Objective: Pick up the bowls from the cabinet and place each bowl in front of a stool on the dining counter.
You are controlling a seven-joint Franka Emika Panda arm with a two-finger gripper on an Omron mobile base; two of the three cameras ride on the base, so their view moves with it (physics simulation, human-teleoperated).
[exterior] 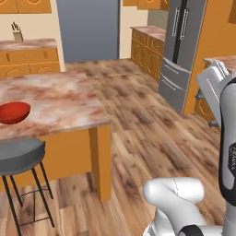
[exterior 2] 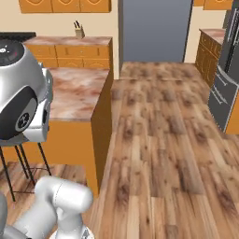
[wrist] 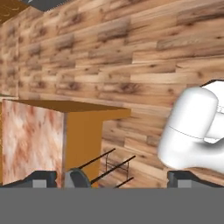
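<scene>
The glossy red bowl (exterior: 13, 112) rests on the dining counter (exterior: 60, 99) near its front edge, just above a grey stool (exterior: 20, 154). The brown wooden bowl is out of view. In the hand view my gripper (wrist: 113, 179) is open, its two dark fingertips (wrist: 43, 178) far apart with nothing between them. It looks down past the counter's end (wrist: 30, 135) and the stool's seat (wrist: 78, 178) at the plank floor. The counter's marble top (exterior 2: 74, 93) also lies left of centre in the right base view. Orange wall cabinet doors (exterior: 27, 5) line the far wall, shut.
A steel fridge (exterior: 177, 55) stands at the right beside low base cabinets (exterior: 147, 50). A knife block (exterior 2: 79, 31) sits on the far wall counter. Wide wooden floor (exterior 2: 158, 140) stretches right of the island. My own arm (exterior: 228, 138) rises at the right.
</scene>
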